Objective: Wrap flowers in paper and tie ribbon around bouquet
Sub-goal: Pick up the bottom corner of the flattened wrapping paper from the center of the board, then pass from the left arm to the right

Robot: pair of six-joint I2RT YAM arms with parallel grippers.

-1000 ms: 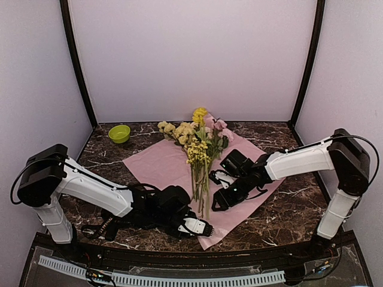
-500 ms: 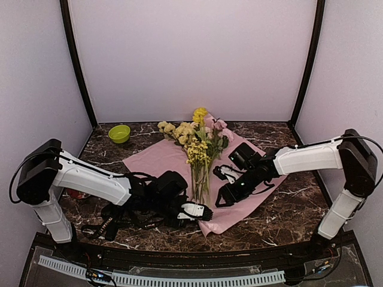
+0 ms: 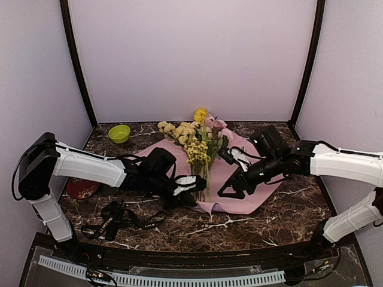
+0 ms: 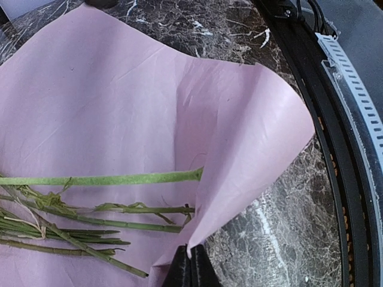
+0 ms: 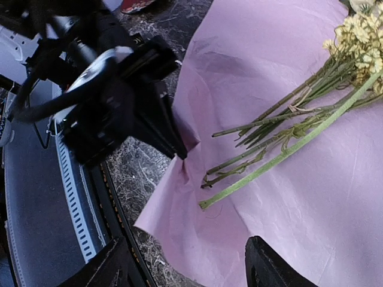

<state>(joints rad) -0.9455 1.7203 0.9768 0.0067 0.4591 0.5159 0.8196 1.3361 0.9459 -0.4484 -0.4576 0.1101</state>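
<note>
The lilac paper (image 3: 236, 203) lies on the marble table with the flowers (image 3: 197, 134) on it, blooms at the far side and stems pointing toward me. My left gripper (image 3: 193, 203) is shut on the paper's near edge (image 4: 197, 242), which stands lifted and folded beside the stem ends (image 4: 149, 209). My right gripper (image 3: 230, 190) hovers open above the paper's (image 5: 287, 197) near right part, with nothing between its fingers (image 5: 269, 263). In the right wrist view the left gripper (image 5: 179, 152) pinches the sheet beside the stems (image 5: 269, 155). The black ribbon (image 3: 111, 224) lies at the near left. No wrapped bouquet shows.
A green bowl (image 3: 119, 133) sits at the far left corner. A red object (image 3: 81, 188) lies under the left arm. Black posts and pale walls close in the table, and a white slotted rail (image 3: 161, 278) runs along the near edge.
My left gripper shut on the paper's near corner and carried it away from the table's front edge toward the stems. My right arm swung right and up, jaws opening wider.
</note>
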